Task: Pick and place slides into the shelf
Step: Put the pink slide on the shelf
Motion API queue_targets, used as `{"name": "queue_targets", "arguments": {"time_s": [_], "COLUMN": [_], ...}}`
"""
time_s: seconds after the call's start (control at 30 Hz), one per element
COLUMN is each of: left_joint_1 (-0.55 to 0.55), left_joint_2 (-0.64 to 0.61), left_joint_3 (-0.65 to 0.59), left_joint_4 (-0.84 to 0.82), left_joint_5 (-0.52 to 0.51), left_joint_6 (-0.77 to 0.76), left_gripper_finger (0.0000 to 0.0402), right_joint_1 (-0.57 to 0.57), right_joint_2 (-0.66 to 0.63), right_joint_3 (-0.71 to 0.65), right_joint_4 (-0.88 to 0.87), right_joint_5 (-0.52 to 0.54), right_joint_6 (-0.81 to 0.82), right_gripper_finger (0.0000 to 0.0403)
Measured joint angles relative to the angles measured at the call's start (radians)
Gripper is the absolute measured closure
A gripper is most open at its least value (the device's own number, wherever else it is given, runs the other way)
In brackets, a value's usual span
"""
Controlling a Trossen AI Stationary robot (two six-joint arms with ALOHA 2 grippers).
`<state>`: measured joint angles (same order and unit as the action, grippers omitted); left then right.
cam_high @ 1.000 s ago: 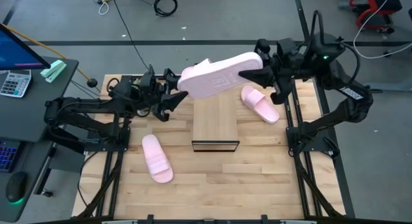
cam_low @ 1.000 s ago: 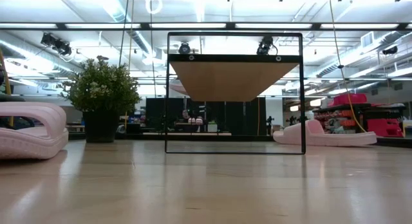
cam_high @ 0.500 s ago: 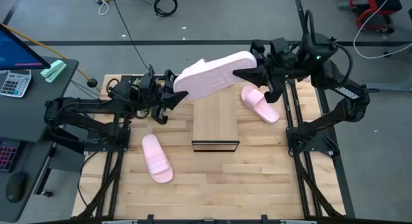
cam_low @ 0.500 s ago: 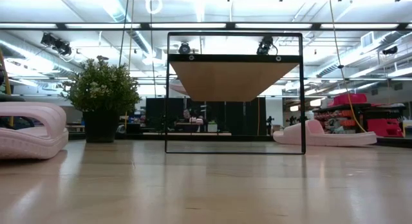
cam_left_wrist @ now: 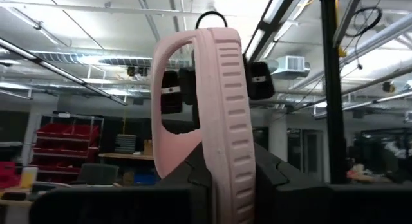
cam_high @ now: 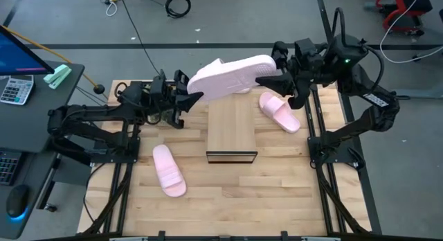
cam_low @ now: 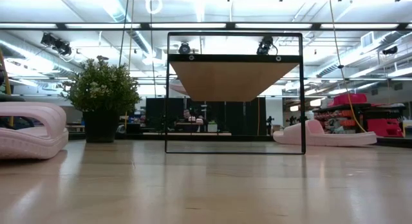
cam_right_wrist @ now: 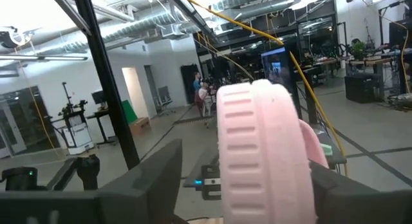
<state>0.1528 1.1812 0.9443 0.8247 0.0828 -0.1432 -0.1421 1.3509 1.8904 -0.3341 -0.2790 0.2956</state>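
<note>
The raised slide [cam_high: 232,76] hides the shelf's [cam_high: 232,130] far end; another slide [cam_low: 29,130] is cut off

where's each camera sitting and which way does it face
High: above the table, looking straight down; both arms, shelf, raised slide.
Low: at tabletop height, looking level across; no arms show.
Left wrist: on left arm, along the raised slide; own fingers clamp it.
Right wrist: on right arm, facing the slide's end; own fingers.
Both wrist views share that slide.

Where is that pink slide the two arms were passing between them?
In the high view the raised slide hangs above the far end of the shelf, between the left gripper, shut on one end, and the opened right gripper.
</note>
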Motion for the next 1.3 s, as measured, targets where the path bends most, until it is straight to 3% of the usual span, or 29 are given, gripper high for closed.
{"name": "queue_targets", "arguments": {"time_s": [0.3, 0.6, 0.77, 1.17, 1.3], "left_joint_1": [0.127, 0.226, 0.248, 0.250, 0.250], "left_joint_2": [-0.063, -0.138, -0.142, -0.141, -0.141], "left_joint_3": [0.002, 0.000, 0.000, 0.000, 0.000], "left_joint_4": [-0.183, -0.449, -0.589, -0.827, -0.861], "left_joint_5": [0.128, 0.132, 0.268, 0.268, 0.220], "left_joint_6": [0.081, 0.323, 0.430, 0.688, 0.738], "left_gripper_finger": [0.0359, 0.0359, 0.0359, 0.0360, 0.0355], "right_joint_1": [0.000, 0.002, 0.001, 0.001, 0.001], "right_joint_2": [-0.021, -0.059, -0.073, -0.058, -0.040], "right_joint_3": [-0.001, 0.002, 0.001, 0.001, 0.000], "right_joint_4": [-0.006, 0.005, -0.004, -0.210, -0.291], "right_joint_5": [0.002, 0.001, 0.019, 0.084, 0.091], "right_joint_6": [0.003, 0.003, 0.001, 0.019, 0.026], "right_gripper_finger": [0.0151, 0.0146, 0.0146, 0.0155, 0.0157]}}
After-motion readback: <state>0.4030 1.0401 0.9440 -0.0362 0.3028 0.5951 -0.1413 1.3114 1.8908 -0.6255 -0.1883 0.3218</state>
